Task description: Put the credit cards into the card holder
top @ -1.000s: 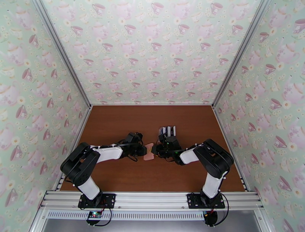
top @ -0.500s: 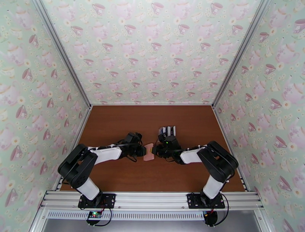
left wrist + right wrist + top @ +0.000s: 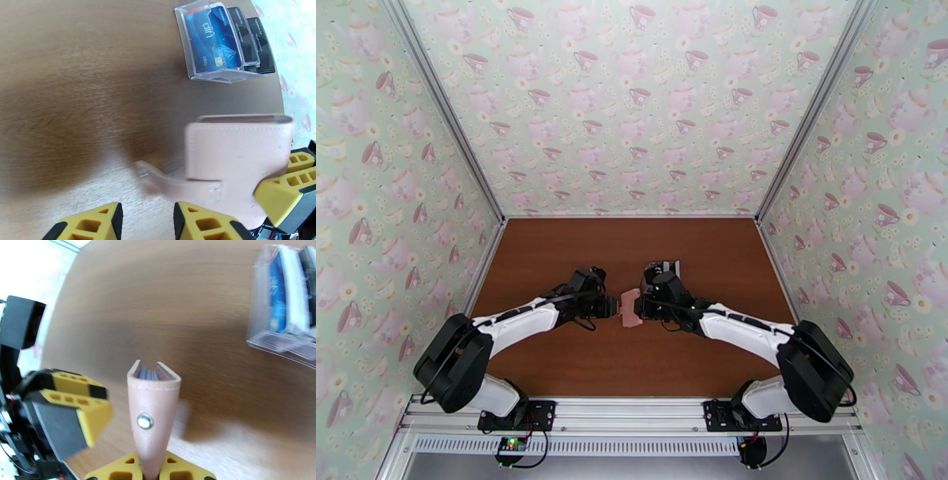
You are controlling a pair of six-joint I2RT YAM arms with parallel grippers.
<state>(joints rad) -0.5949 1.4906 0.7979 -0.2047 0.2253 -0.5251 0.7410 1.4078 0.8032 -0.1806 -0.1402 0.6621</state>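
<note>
Right fingers (image 3: 178, 469) were closed on the card holder (image 3: 152, 425), its long axis running straight out from them and its open mouth facing away. Its loose snap tab (image 3: 173, 183) lay just ahead of the left fingers (image 3: 194, 219), which stood apart and held nothing. Credit cards (image 3: 221, 43) stood in the clear rack (image 3: 205, 75) on the table (image 3: 632, 363), near the holder on its far right; I couldn't tell what its pockets held.
</note>
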